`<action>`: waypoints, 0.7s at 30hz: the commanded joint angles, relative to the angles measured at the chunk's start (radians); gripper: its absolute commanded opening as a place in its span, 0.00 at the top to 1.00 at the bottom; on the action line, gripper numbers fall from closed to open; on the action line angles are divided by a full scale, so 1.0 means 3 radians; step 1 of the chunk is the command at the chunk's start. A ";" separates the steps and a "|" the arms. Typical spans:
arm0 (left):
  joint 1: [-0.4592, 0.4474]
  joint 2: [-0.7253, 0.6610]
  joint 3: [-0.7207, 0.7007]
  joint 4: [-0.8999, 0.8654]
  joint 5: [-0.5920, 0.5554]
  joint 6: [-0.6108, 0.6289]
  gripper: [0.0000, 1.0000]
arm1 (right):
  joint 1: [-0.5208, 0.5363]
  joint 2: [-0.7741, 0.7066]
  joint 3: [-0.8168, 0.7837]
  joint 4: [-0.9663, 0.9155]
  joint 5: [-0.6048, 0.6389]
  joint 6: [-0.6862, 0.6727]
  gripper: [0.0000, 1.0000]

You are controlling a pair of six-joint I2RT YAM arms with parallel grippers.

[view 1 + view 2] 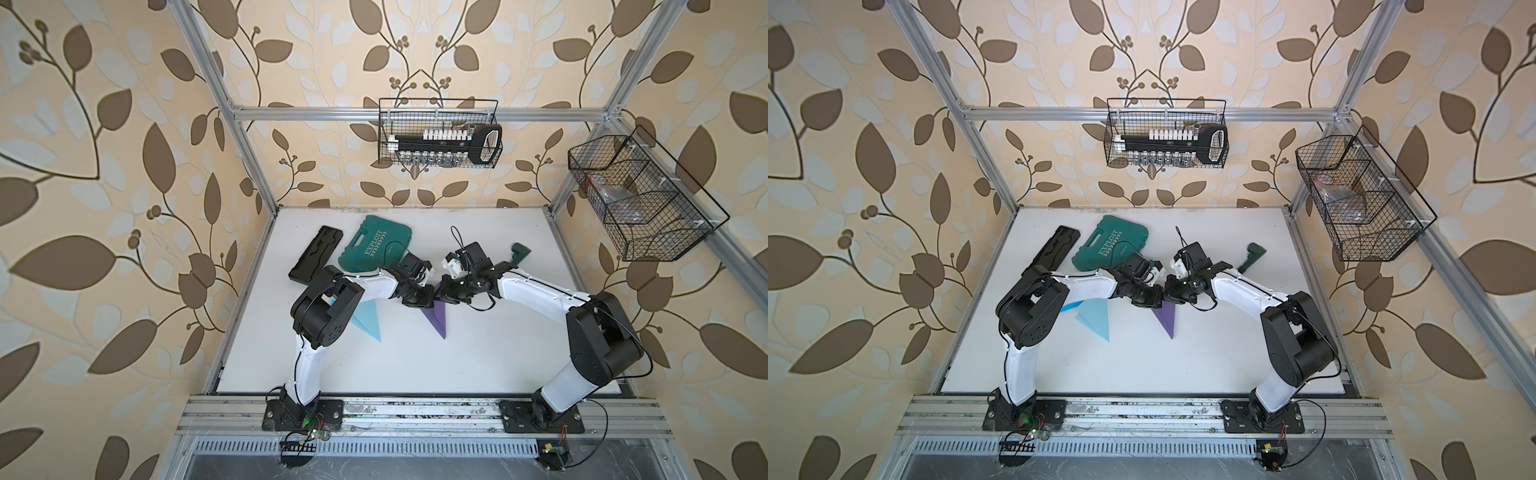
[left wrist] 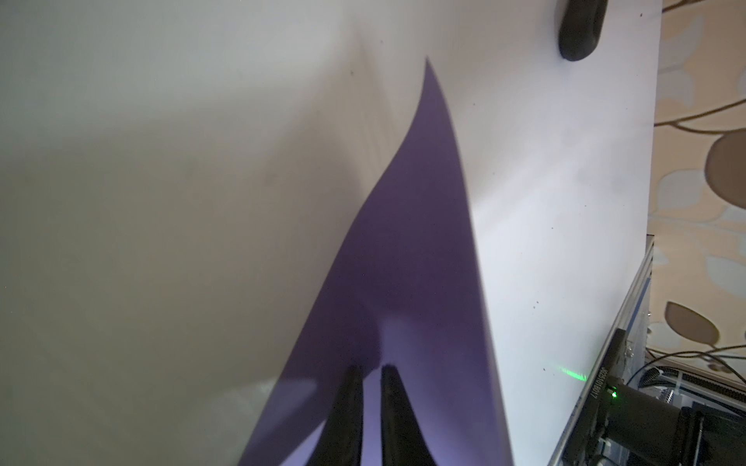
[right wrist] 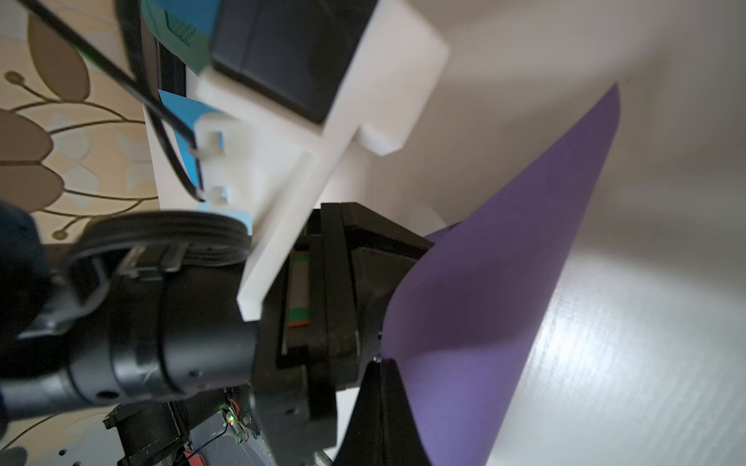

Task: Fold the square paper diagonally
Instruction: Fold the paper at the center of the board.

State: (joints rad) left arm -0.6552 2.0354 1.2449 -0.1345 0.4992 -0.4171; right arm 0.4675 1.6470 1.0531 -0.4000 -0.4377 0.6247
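Purple paper (image 1: pixel 437 321) rises right of the blue sheet (image 1: pixel 368 322). My left gripper (image 2: pixel 372 373) pinches it; my right gripper (image 3: pixel 381 375) clamps it too.

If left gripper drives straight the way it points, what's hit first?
The purple paper, right at the tips of the left gripper. Beyond it, probably the white table; depth is unclear.
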 commanded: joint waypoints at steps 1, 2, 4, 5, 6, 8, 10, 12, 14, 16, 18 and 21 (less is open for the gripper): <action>-0.0007 0.0047 -0.0049 -0.0237 -0.0130 0.0087 0.87 | 0.0017 -0.0013 0.0095 -0.0075 0.0049 -0.0025 1.00; -0.0009 0.0047 -0.0049 -0.0237 -0.0129 0.0087 0.87 | 0.0017 -0.0025 0.0095 -0.0113 0.0087 -0.0044 1.00; -0.0008 0.0047 -0.0049 -0.0237 -0.0130 0.0095 0.87 | 0.0004 -0.0040 0.0096 -0.0223 0.0160 -0.0090 1.00; -0.0008 0.0042 -0.0049 -0.0234 -0.0130 0.0096 0.87 | -0.0011 -0.0044 0.0099 -0.0272 0.0184 -0.0107 1.00; -0.0006 0.0042 -0.0049 -0.0237 -0.0130 0.0095 0.87 | -0.0027 -0.0052 0.0088 -0.0314 0.0203 -0.0130 1.00; -0.0007 0.0033 -0.0049 -0.0241 -0.0135 0.0097 0.87 | -0.0060 -0.0055 0.0062 -0.0368 0.0227 -0.0165 1.00; -0.0009 0.0019 -0.0051 -0.0236 -0.0136 0.0108 0.87 | -0.0088 -0.0051 0.0030 -0.0396 0.0223 -0.0196 1.00; -0.0005 -0.0005 -0.0063 -0.0231 -0.0139 0.0119 0.87 | -0.0102 -0.0046 0.0008 -0.0405 0.0222 -0.0233 0.99; -0.0008 -0.0034 -0.0076 -0.0217 -0.0140 0.0125 0.87 | -0.0118 -0.0031 0.0002 -0.0410 0.0209 -0.0273 0.99; -0.0009 -0.0040 -0.0080 -0.0210 -0.0125 0.0128 0.87 | -0.0127 -0.0005 0.0017 -0.0415 0.0191 -0.0291 0.99; -0.0005 -0.0041 -0.0084 -0.0204 -0.0102 0.0129 0.87 | -0.0136 0.0012 0.0039 -0.0413 0.0191 -0.0301 0.99; -0.0005 -0.0050 -0.0113 -0.0153 -0.0074 0.0103 0.87 | -0.0167 0.0068 0.0058 -0.0384 0.0188 -0.0303 0.99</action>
State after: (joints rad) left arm -0.6552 2.0342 1.2423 -0.1299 0.4999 -0.4088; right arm 0.4263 1.6478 1.0531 -0.5022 -0.3920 0.5549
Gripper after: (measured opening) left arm 0.134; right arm 0.047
